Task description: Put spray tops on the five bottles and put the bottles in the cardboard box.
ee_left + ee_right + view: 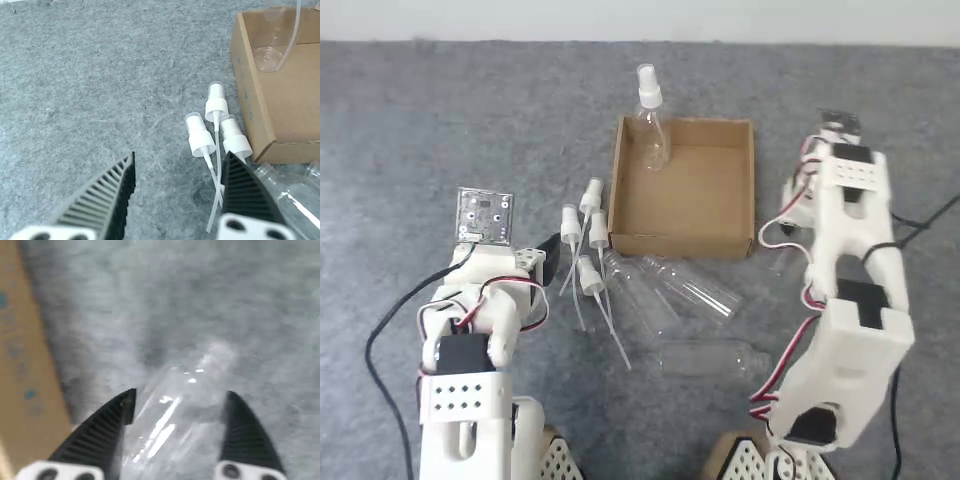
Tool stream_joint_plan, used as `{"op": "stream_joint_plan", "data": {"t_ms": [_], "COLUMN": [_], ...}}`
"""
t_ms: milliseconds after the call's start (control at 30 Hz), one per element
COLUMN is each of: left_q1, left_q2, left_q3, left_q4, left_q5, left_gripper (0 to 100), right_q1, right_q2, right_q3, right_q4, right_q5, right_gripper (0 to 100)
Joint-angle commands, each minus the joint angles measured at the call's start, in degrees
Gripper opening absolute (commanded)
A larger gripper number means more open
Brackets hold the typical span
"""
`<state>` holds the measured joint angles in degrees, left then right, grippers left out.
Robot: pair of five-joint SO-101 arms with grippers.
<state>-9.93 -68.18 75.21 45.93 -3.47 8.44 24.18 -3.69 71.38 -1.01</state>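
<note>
The cardboard box (730,235) sits mid-table. One clear bottle with a spray top (650,125) stands upright in its far left corner. Left of the box lie several loose white spray tops (588,225) with thin tubes. Three clear bottles (695,290) lie uncapped in front of the box. My left gripper (179,162) is open just short of the spray tops (200,135), with nothing between its fingers. My right gripper (181,392) is open, low over a fourth clear bottle (170,420) that lies between its fingers beside the box wall (20,340).
The grey felt table (440,120) has free room at the left and far side. The right arm (850,230) stands right of the box, with wires hanging near the bottle (715,358) in front. The box wall (250,95) is close to the spray tops.
</note>
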Motion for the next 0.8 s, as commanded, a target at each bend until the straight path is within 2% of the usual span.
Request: {"op": "stream_joint_plan", "data": {"t_ms": [0,67,167,333,567,767], "left_q1": [-0.4,-0.5,-0.6,-0.4,1.7,3.1], "left_q2": [-0.9,-0.7,2.8,19.7,46.8,67.2], "left_q3": [-0.9,-2.3,-6.0,-17.5,-37.9,-52.1], "left_q4": [0.0,1.7,4.2,7.5,12.0,12.0], "left_q5": [1.0,0.8,0.7,1.0,2.1,4.4], "left_gripper": [25,24,23,22,22,22], "right_q1": [2.3,3.6,5.9,10.6,11.7,12.4], "right_q2": [-1.0,-1.0,-0.9,-1.3,-2.4,-5.0], "right_q3": [-3.3,-3.3,-3.3,-3.1,3.1,7.7], "right_q4": [-0.9,-0.7,-0.4,-0.4,-0.2,-2.8], "right_q5": [13.5,23.4,33.1,47.3,61.1,62.0], "right_gripper": [3.7,2.4,2.3,2.0,2.0,2.0]}}
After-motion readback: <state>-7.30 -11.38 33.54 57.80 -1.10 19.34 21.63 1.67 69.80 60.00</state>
